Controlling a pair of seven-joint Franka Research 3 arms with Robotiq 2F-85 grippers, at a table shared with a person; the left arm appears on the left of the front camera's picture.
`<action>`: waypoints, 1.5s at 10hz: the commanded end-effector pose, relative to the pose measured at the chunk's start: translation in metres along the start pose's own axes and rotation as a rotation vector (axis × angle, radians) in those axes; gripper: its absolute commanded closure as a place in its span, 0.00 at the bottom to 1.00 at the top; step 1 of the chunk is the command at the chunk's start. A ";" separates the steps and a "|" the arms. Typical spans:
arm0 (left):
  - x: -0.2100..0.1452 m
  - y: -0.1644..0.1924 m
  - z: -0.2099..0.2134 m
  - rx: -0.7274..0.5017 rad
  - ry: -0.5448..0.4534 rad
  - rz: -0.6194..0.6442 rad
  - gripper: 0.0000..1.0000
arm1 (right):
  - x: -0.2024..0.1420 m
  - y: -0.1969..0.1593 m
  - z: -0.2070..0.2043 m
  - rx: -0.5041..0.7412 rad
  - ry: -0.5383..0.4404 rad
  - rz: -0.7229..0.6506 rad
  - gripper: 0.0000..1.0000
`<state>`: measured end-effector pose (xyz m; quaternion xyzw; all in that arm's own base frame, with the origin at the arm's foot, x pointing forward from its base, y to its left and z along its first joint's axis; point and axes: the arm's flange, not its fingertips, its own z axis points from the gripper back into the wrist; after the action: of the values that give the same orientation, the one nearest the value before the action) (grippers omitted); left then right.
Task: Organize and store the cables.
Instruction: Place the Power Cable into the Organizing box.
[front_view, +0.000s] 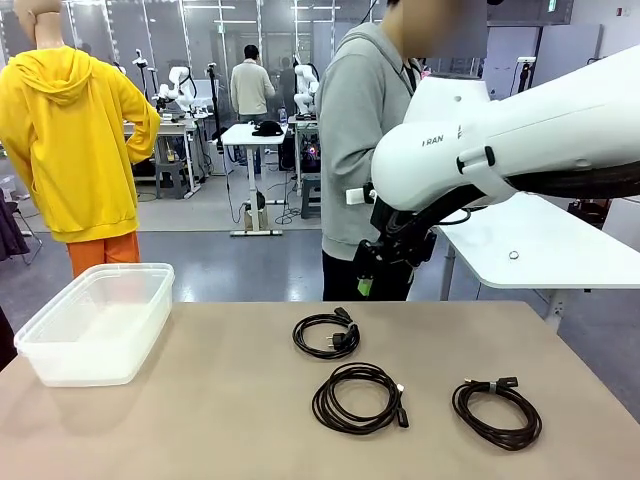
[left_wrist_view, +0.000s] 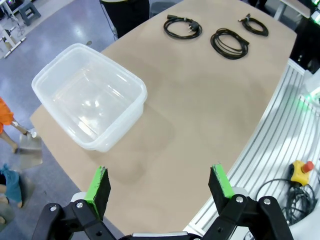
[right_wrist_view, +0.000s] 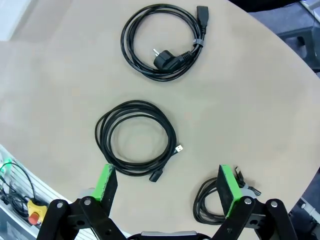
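My front camera looks low across the table (front_view: 230, 420) toward the person (front_view: 360, 120); both wrist cameras look down on it from above, left over the tub (left_wrist_view: 90, 95), right closer over the cables (right_wrist_view: 136, 137) all three views share.

On the tan table (front_view: 200, 420) three coiled black cords are lying apart: the far cable (front_view: 343, 340), the middle cable (front_view: 322, 402) and the right cable (front_view: 520, 432). A clear tub (front_view: 95, 322) is sitting at the left edge. The white right arm (front_view: 520, 135) is hanging above, before a person in grey (front_view: 355, 120) who is standing opposite
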<state>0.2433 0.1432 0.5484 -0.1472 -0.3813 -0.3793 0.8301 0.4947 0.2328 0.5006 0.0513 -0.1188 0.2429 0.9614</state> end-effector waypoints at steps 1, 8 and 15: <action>0.001 0.000 0.000 -0.006 -0.007 -0.010 0.00 | -0.006 -0.002 0.009 0.003 -0.014 -0.013 0.00; 0.001 0.000 0.000 -0.006 -0.007 -0.010 0.00 | 0.059 -0.014 -0.078 -0.069 0.032 -0.279 0.00; 0.001 0.000 0.000 -0.006 -0.007 -0.010 0.00 | 0.132 -0.033 -0.188 -0.164 0.115 -0.454 0.00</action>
<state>0.2432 0.1433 0.5485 -0.1471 -0.3814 -0.3791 0.8302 0.6459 0.2844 0.3494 -0.0077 -0.0682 0.0392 0.9969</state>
